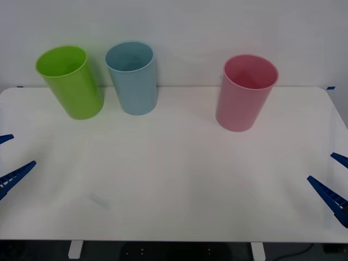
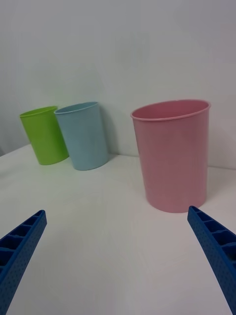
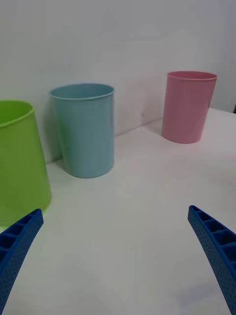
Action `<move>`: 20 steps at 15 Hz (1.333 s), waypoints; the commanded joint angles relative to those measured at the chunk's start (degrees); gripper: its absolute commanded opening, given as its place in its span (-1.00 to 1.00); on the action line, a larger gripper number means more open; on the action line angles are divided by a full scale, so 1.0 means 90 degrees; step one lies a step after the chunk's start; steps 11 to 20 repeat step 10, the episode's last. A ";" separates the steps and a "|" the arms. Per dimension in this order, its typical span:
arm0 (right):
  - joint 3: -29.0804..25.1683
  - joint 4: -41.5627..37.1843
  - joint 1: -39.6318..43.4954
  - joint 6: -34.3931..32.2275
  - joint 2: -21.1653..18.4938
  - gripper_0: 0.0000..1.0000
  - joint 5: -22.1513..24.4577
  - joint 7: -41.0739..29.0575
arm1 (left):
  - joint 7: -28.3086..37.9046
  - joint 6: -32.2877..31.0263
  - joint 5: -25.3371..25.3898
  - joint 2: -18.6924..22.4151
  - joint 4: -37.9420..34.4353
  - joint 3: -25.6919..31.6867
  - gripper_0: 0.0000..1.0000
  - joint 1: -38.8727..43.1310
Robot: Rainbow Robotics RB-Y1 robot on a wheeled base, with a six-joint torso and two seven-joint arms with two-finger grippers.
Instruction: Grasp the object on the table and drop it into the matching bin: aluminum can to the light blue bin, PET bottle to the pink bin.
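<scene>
lime green bin (image 3: 19, 157) cropped (left edge), bin interiors partly hidden

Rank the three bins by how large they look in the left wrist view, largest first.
1. Lime green bin, nearest the camera and partly cut off by the picture's edge.
2. Light blue bin.
3. Pink bin, farthest away.
The order probably reflects nearness; their true sizes may be alike.
</scene>
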 commanded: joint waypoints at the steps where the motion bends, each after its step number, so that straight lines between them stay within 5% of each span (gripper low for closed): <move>1: 0.0000 0.0000 0.0000 0.0000 0.0000 1.00 0.0000 0.0000 | -0.0033 -0.0131 0.0248 0.0022 -0.0120 0.0004 1.00 0.0291; 20: 0.0000 0.0000 0.0000 0.0000 0.0000 1.00 0.0000 0.0000 | -0.0052 -0.0278 0.0307 0.0130 -0.0179 -0.0006 1.00 0.0350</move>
